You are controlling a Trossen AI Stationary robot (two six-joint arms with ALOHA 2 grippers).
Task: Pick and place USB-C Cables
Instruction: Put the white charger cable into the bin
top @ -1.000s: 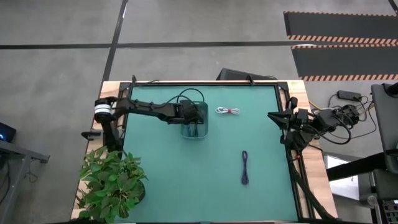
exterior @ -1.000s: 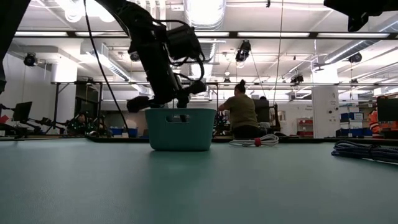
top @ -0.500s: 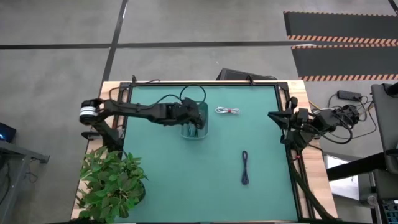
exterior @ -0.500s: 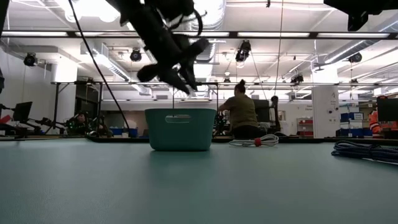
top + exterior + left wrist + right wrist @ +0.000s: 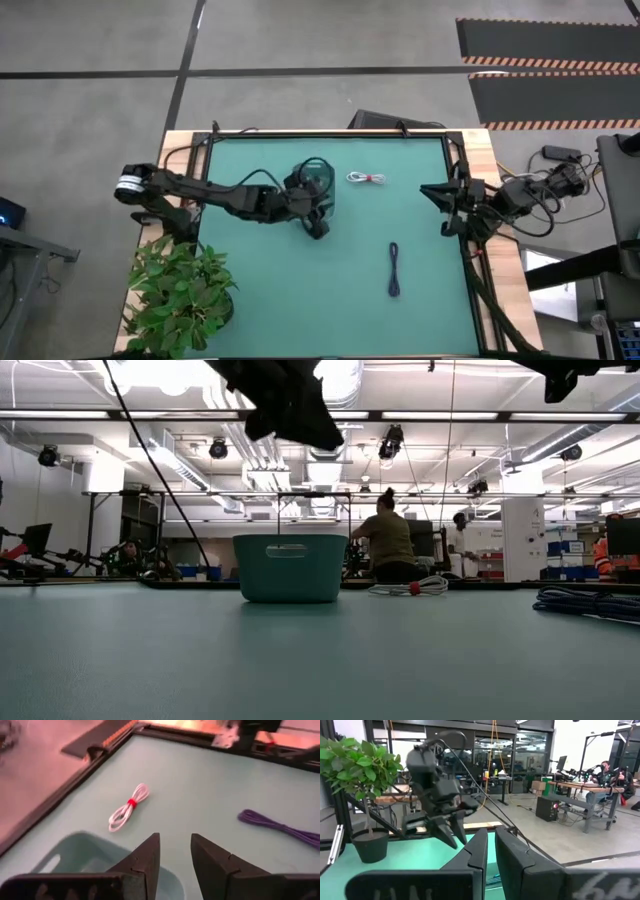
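High view, layout: a green table (image 5: 270,300) carries a teal bin (image 5: 290,568) toward the middle of its far edge, with two cable bundles lying on the mat to the right of it.
Left arm: it reaches in from the left edge, and the left gripper (image 5: 175,840) hangs high over the bin's near rim.
Left gripper state: the fingers stand apart with nothing between them.
Bin contents: hidden under the arm and behind the wall, so cables inside cannot be confirmed.
White cable with red tie (image 5: 366,178): it lies just right of the bin, near the far edge. Its long axis runs roughly along that edge, left to right, and the red tie sits at mid-length.
Purple cable (image 5: 394,270): it lies well apart from the bin, right of centre toward the near edge. Its long axis runs far to near, about parallel to the right edge.
Right arm: it is starting to reach in from the right edge, and the right gripper (image 5: 491,832) is closed on nothing.
Step in hand, judged: the empty left gripper looks ready to go for the next bundle, most likely the white one, as it lies nearest.
Doing it well:
- turn the wrist so the fingers straddle the bundle across its long axis;
- come down at the tie, where the strands are bound;
- close low against the mat so that no loop slips free;
- lift clear of the bin wall before carrying the bundle over.
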